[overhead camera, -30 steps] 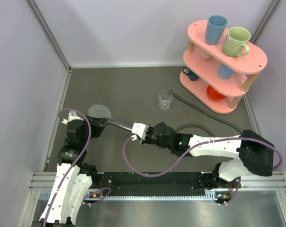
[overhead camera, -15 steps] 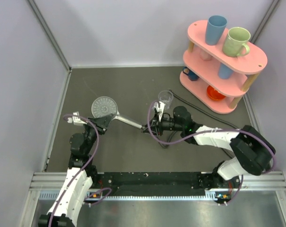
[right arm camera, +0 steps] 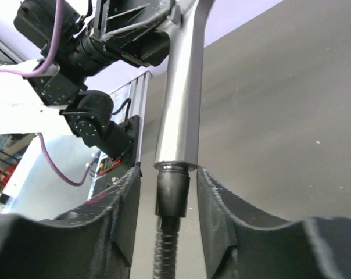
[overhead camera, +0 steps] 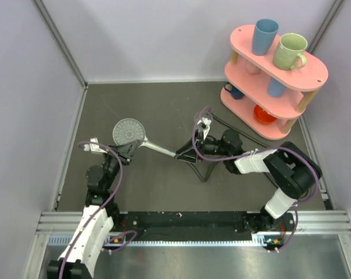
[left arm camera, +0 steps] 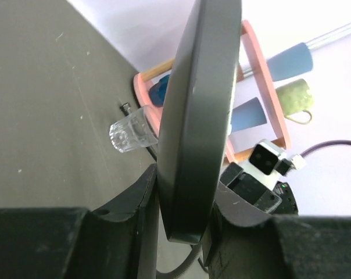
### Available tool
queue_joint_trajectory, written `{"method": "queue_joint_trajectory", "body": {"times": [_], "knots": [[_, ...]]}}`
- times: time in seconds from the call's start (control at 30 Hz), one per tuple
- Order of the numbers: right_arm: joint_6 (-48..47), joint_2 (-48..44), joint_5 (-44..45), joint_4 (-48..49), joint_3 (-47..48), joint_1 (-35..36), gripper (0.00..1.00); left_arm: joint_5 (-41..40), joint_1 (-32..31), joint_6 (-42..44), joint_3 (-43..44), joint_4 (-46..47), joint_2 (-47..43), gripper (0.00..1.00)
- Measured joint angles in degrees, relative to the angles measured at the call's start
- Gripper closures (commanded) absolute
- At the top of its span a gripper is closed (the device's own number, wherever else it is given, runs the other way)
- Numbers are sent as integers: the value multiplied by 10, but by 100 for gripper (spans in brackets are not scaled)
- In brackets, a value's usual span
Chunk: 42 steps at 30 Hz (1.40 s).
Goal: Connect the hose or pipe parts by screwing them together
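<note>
The grey hand shower (overhead camera: 129, 131) is held face-up off the dark table, its straight handle (overhead camera: 161, 150) slanting down to the right. My left gripper (overhead camera: 124, 150) is shut on the rim of the disc (left arm camera: 193, 116), which stands edge-on between its fingers. The dark hose's nut (right arm camera: 172, 195) sits against the end of the silver handle (right arm camera: 181, 104), with the ribbed hose (right arm camera: 164, 250) trailing below. My right gripper (right arm camera: 168, 197) straddles that nut, open, with a gap on each side. In the top view the hose (overhead camera: 206, 173) loops under my right gripper (overhead camera: 187, 156).
A clear glass cup (left arm camera: 129, 131) lies behind the right wrist. A pink three-tier shelf (overhead camera: 268, 125) stands at the back right with a blue cup (overhead camera: 264, 36) and a green mug (overhead camera: 292, 50) on top. Purple cables (overhead camera: 196, 136) arc over both arms. Walls close the left and back.
Both arms lifted the shower and hose end toward the table's middle a second ago. In the last half second the right jaws opened off the hose nut. The left grip is unchanged.
</note>
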Motion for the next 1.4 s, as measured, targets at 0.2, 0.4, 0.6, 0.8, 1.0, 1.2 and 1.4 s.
{"method": "queue_joint_trajectory", "body": {"times": [0.2,0.4,0.6,0.8,1.0,1.2,1.4], "knots": [[-81,-83,41,-70,-7,-2,44,-4,-8,2,70,-193,11,100],[-309,-229,199,-280,-7,72,41,-70,-9,-19,141,-385,3,100],[-536,-276,411,-435,7,240,40,-124,-9,-35,273,-584,56,100],[-669,-243,584,-506,36,329,40,-149,-9,-45,384,-715,115,100],[-754,-172,688,-515,77,377,42,-155,-9,-60,409,-792,139,100],[-794,-132,728,-518,110,389,47,-152,-9,-70,409,-824,147,100],[-803,-98,741,-521,138,398,59,-150,-9,-72,411,-829,146,100]]}}
